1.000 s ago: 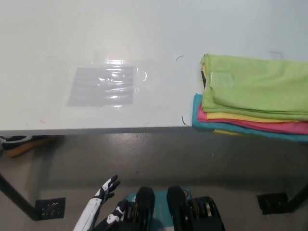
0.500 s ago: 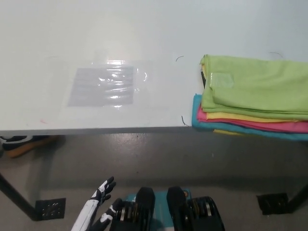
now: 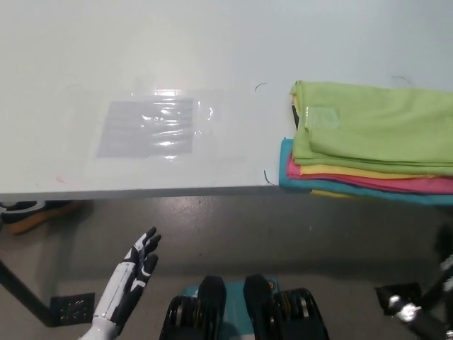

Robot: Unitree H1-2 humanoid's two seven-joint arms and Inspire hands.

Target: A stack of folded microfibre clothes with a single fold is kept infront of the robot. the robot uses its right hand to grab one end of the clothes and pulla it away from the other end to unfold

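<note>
i see white counter (image 3: 212, 42), cloth stack (image 3: 368, 145) at right edge, grey floor (image 3: 233, 234) below; left hand (image 3: 134, 273) low, fingers spread, empty; right hand's state i cannot tell.

soft matt microfibre cloths (image 3: 375, 142), the top one green; smooth white table (image 3: 212, 42) with faint sheen; a glossy crinkled clear plastic sheet (image 3: 152, 126).

The stack (image 3: 368, 152) of folded cloths lay at the table's right front corner, running out of the picture's right edge, its front edge slightly overhanging the table's rim. A lime green cloth (image 3: 375, 127) sat on top, folded once, rumpled, with a small pale label near its left end. Beneath it showed thin edges of a yellow cloth (image 3: 354, 171), a pink cloth (image 3: 368, 181) and a teal cloth (image 3: 297, 180) at the bottom, stepped outward at the left.
</note>
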